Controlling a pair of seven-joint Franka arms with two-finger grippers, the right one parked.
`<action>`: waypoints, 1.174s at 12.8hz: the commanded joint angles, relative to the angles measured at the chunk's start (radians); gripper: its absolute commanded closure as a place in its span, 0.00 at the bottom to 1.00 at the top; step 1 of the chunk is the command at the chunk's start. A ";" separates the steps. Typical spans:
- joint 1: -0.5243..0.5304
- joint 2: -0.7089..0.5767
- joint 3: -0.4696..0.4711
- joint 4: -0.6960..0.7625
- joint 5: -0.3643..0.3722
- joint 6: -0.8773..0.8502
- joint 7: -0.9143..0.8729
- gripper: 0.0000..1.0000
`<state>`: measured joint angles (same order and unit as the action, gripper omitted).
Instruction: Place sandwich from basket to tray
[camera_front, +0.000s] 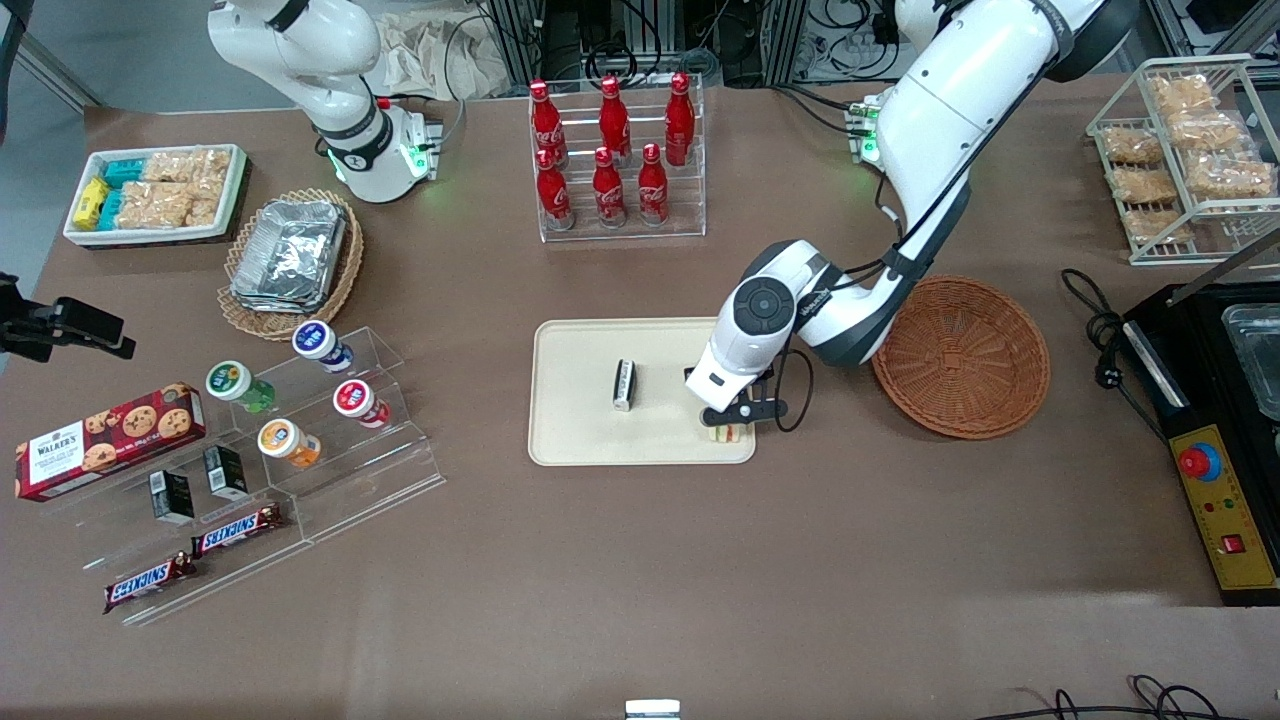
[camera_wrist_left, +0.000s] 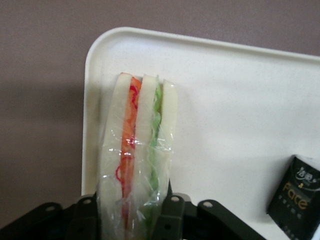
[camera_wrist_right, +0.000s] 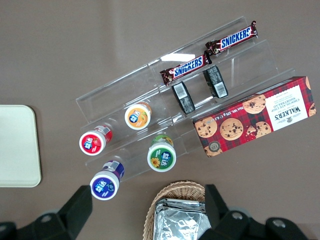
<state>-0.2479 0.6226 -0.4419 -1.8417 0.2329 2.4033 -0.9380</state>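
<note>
Now gripper (camera_front: 733, 420) releases sandwich (camera_wrist_left: 137, 150) on tray (camera_front: 570, 420).

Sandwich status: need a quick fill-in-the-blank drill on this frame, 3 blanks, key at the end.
1. The gripper is letting go of the ____.
2. The sandwich is on a corner of the ____, not the basket.
3. The small black packet lies on the tray, and the basket holds ____.
Missing words: sandwich; tray; nothing

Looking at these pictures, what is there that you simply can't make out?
- The sandwich's end at the gripper: cut off in the wrist view.
- The small black packet: cut by the edge, its small print unreadable.
</note>
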 joint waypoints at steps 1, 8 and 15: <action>-0.011 -0.038 0.006 0.016 0.017 -0.051 -0.076 0.00; 0.071 -0.326 0.005 0.018 -0.006 -0.384 -0.078 0.00; 0.110 -0.812 0.304 -0.177 -0.237 -0.563 0.448 0.00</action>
<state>-0.1033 -0.0494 -0.2670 -1.9421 0.0387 1.8996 -0.6662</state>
